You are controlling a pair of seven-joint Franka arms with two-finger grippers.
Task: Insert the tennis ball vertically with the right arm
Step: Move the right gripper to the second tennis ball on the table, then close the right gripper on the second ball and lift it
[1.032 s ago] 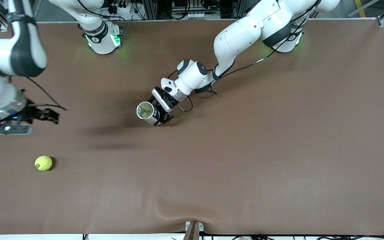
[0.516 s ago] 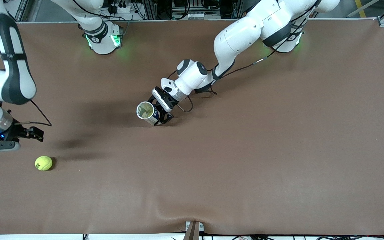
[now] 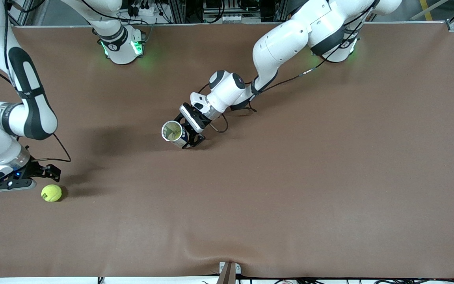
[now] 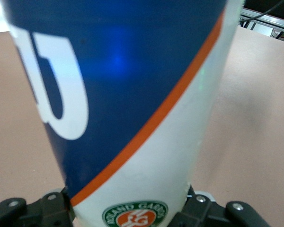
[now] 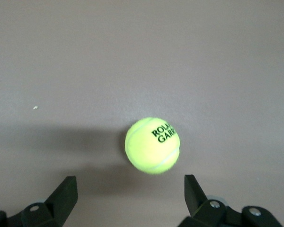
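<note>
R arm bends down at its end of the brown counter [image 3: 290, 189]; right hand [image 3: 47, 172] hangs low w/ fingers [image 5: 64, 196] spread wide, nothing in them, just beside the fuzzy yellow-green tennis ball [image 3: 51, 193]. Ball sits on the counter, near the R arm's end. L arm reaches to mid-counter; left hand [image 3: 190, 136] is clenched on the tilted blue-and-white cylindrical ball can [image 3: 173, 133], mouth open upward. Count: 1 ball, 1 can, 2 arms.

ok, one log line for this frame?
right gripper: open, above tennis ball, no contact | left gripper: shut on tube, tilted mid-table | ball not inserted
</note>
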